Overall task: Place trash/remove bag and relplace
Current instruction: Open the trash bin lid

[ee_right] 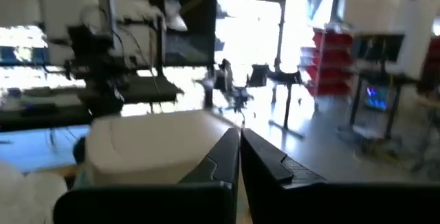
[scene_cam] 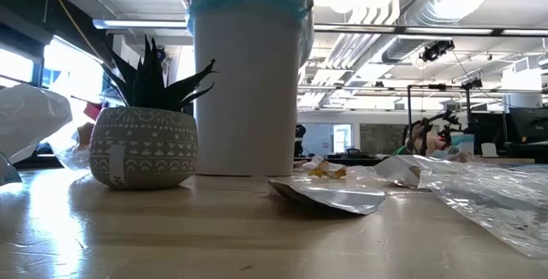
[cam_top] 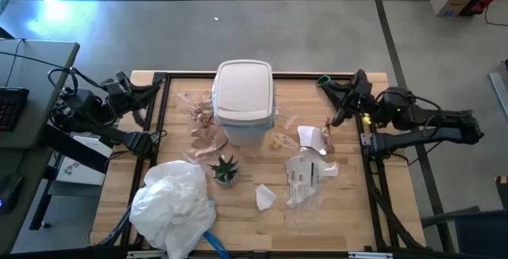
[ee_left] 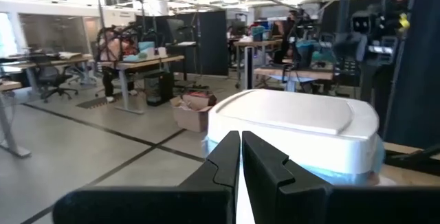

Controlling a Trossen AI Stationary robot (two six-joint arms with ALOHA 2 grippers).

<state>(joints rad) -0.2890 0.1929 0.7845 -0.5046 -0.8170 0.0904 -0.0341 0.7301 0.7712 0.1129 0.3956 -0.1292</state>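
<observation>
A white lidded bin point(cam_top: 244, 92) stands at the table's far middle. The light-blue bag point(scene_cam: 248, 1) lines it and shows under the lid rim. Trash lies around the bin on the tabletop: brown crumpled paper point(cam_top: 205, 125) to its left, white scraps point(cam_top: 264, 197) point(cam_top: 309, 137) and clear wrappers point(cam_top: 305, 179) to its right and nearer. My left gripper point(cam_top: 155, 84) point(ee_left: 240, 145) hovers shut at the far left, pointing at the bin. My right gripper point(cam_top: 327, 84) point(ee_right: 240, 141) hovers shut at the far right, also facing the bin. Neither touches anything.
A small potted spiky plant point(cam_top: 225, 169) stands just in front of the bin. A big crumpled whitish plastic bag point(cam_top: 173, 203) lies at the near left corner, with a blue strip point(cam_top: 214, 243) beside it. Black frame rails point(cam_top: 159, 108) point(cam_top: 367, 144) run along both table sides.
</observation>
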